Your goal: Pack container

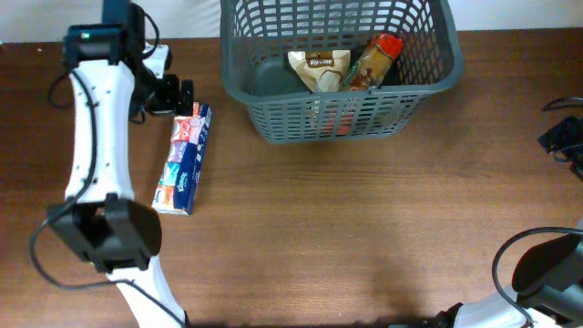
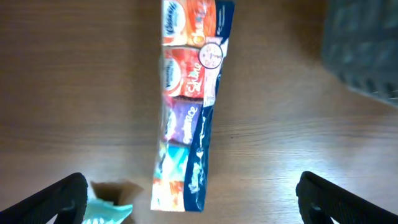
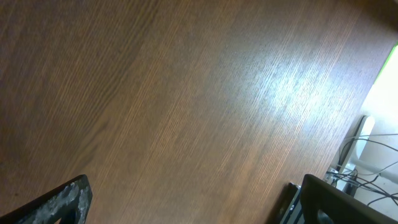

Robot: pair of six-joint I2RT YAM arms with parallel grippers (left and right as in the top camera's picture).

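The dark grey lattice basket point(image 1: 291, 118) stands at the back centre of the table. Inside it lie a white pouch point(image 1: 321, 69) and a brown bottle with a red cap point(image 1: 374, 57). A long multicoloured tissue pack point(image 1: 184, 157) lies flat on the table at the left. My left gripper point(image 1: 173, 95) hovers just beyond the pack's far end, open and empty. In the left wrist view the pack point(image 2: 189, 106) runs lengthwise between the spread fingers point(image 2: 193, 200). My right gripper point(image 3: 199, 199) is open and empty over bare wood.
A small teal scrap point(image 2: 107, 210) lies by my left finger. The basket's blurred corner point(image 2: 367, 50) shows at the upper right of the left wrist view. Cables point(image 3: 367, 152) hang past the table edge. Dark gear point(image 1: 565, 135) sits at the right edge.
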